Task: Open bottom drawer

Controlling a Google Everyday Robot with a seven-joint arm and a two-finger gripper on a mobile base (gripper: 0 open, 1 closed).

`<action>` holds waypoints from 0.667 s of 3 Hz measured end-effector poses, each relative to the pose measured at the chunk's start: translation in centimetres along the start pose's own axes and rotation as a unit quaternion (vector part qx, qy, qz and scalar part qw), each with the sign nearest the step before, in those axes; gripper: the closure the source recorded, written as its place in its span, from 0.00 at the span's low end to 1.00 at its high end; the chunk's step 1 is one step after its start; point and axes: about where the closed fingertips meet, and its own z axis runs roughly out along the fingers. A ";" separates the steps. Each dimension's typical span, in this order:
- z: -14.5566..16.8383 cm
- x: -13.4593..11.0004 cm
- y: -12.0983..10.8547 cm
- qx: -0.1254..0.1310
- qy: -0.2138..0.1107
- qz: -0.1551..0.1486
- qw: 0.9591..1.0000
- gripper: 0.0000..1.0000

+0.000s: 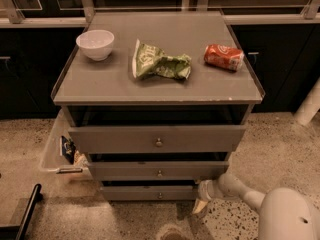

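Observation:
The bottom drawer (pixel 150 192) is the slimmest grey front of three, low on the cabinet, with a small round brass knob (pixel 160 195) at its centre. It stands slightly out from the cabinet, with a dark gap above it. My gripper (pixel 201 199) is at the drawer's right end, close to the floor, at the end of my white arm (pixel 240 191) that reaches in from the lower right. Its pale fingers point down and left beside the drawer's right corner.
The middle drawer (pixel 159 170) and the top drawer (pixel 157 139) also stand pulled out. On the cabinet top lie a white bowl (pixel 95 44), a crumpled green bag (pixel 160 63) and a red can (pixel 223 57). A clear bin (pixel 57 149) sits left of the cabinet.

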 end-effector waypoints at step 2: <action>1.6 1.4 2.3 -0.018 0.016 0.008 1.000 0.00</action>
